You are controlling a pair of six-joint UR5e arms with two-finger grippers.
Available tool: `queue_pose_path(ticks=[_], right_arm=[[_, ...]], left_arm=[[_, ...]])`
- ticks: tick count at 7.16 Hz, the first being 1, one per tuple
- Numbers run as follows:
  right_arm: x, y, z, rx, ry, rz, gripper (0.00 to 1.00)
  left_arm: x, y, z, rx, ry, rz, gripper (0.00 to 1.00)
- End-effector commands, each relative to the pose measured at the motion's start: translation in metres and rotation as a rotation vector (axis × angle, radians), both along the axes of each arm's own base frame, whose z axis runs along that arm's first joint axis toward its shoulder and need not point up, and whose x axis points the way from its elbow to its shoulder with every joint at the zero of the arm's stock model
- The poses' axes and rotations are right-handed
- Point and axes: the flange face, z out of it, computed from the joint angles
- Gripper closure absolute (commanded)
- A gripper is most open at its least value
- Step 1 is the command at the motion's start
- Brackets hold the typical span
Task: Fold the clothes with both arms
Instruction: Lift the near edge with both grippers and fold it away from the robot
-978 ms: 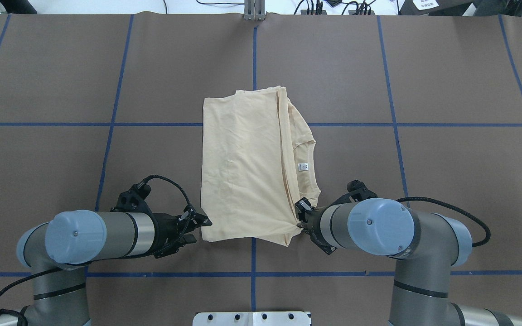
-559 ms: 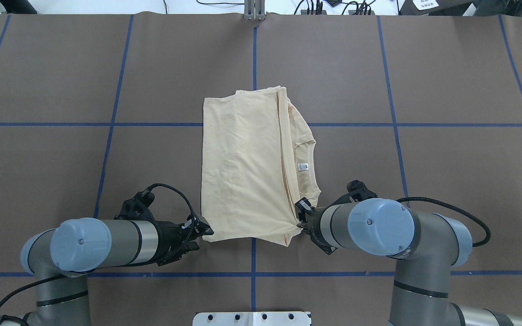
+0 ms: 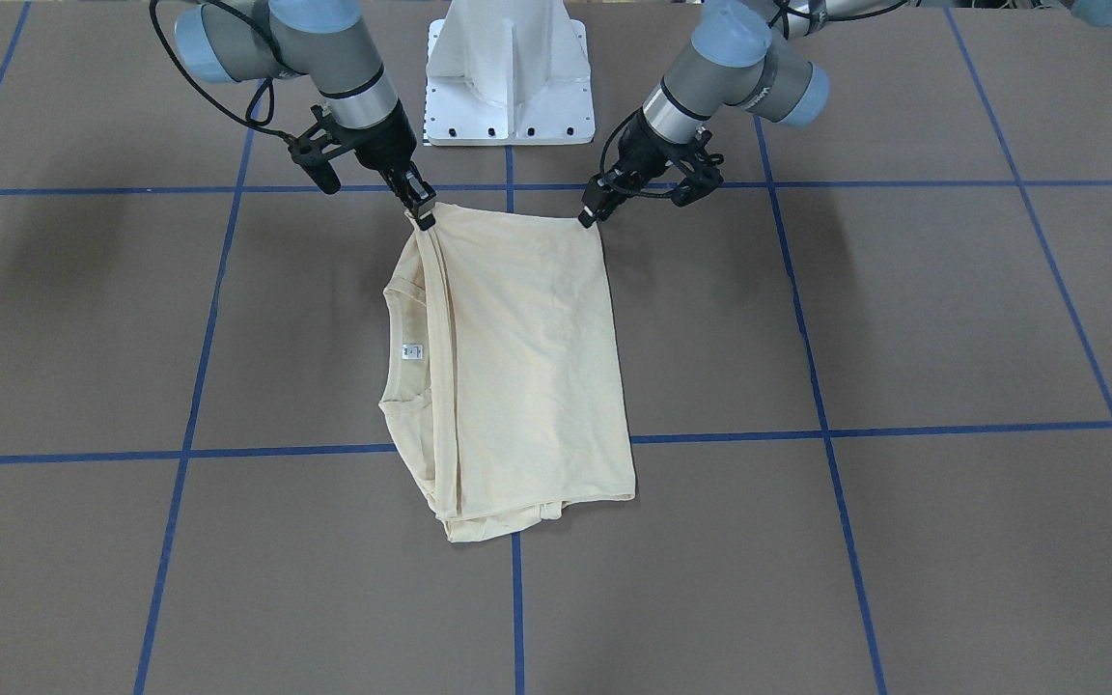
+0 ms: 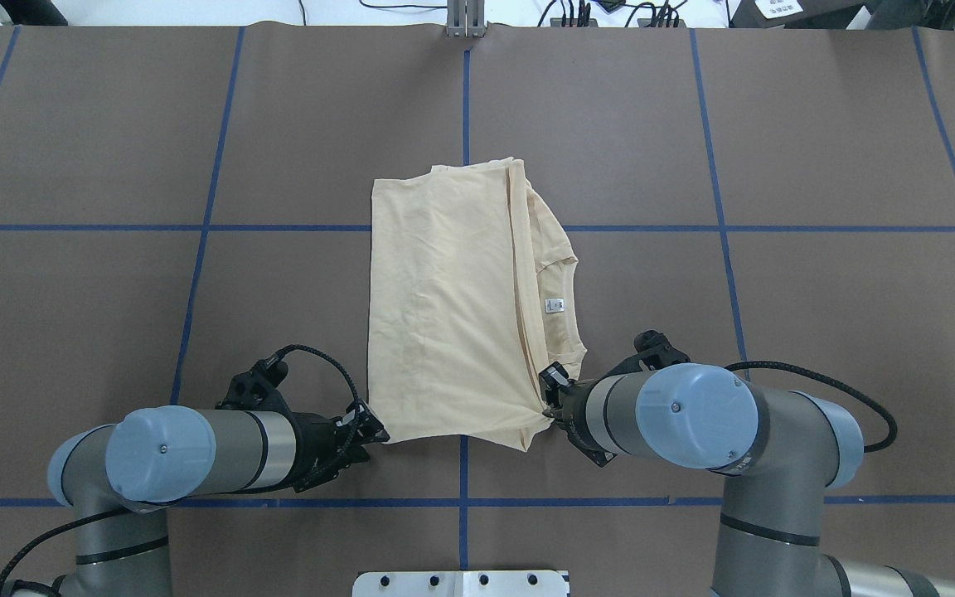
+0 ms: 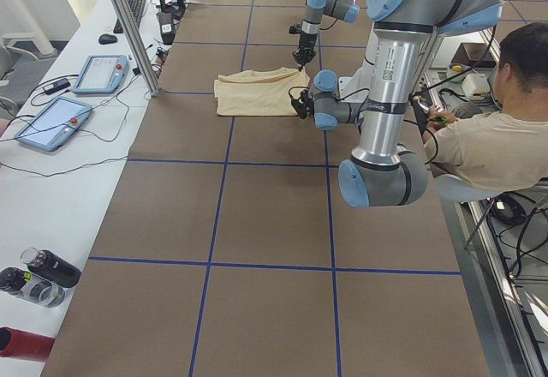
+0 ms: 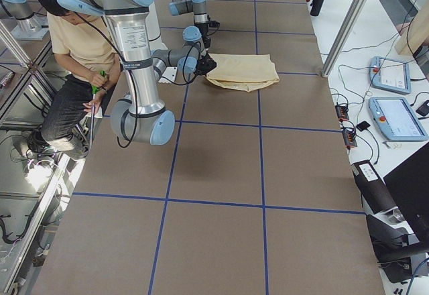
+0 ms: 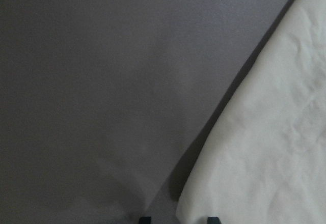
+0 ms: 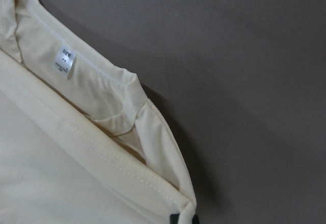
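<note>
The cream-yellow shirt [image 4: 444, 315] lies folded in a rectangle at the table's middle, its ribbed neck and white label [image 4: 555, 305] showing along its right edge. My right gripper [image 4: 545, 412] is shut on the shirt's near right corner; the right wrist view shows that corner [image 8: 153, 183] pinched at the fingertips. My left gripper [image 4: 371, 433] is at the near left corner, low on the table. In the left wrist view its fingertips [image 7: 145, 219] stand apart, with the cloth corner [image 7: 204, 203] lying between them. From across the table, both grippers [image 3: 593, 214] [image 3: 424, 217] touch the shirt's [image 3: 527, 357] edge nearest the robot.
The brown table cover carries blue tape lines [image 4: 462, 108]. The white pedestal base [image 3: 508, 68] stands between the arms. A seated person [image 5: 497, 137] is behind the robot. Pendant tablets [image 5: 98, 73] and bottles [image 5: 43, 274] lie on a side bench.
My left arm has swung nearer the robot and inward, bringing its gripper onto the shirt's near left corner, its fingers now closer together. The right arm and shirt have not moved.
</note>
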Motion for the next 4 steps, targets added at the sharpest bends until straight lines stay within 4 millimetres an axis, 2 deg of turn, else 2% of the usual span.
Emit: queue_pose_path(ticks=[1, 3, 4], right_arm=[[0.000, 0.000, 0.000, 0.000, 0.000, -0.001, 1.00], [-0.001, 0.001, -0.001, 0.000, -0.002, -0.004, 1.00], [0.001, 0.003, -0.003, 0.001, -0.006, -0.005, 1.00]], left_arm=[[0.002, 0.000, -0.002, 0.001, 0.003, 0.000, 0.96], [-0.001, 0.000, -0.005, 0.004, 0.012, -0.003, 1.00], [-0.012, 0.000, -0.018, 0.011, 0.040, -0.007, 1.00]])
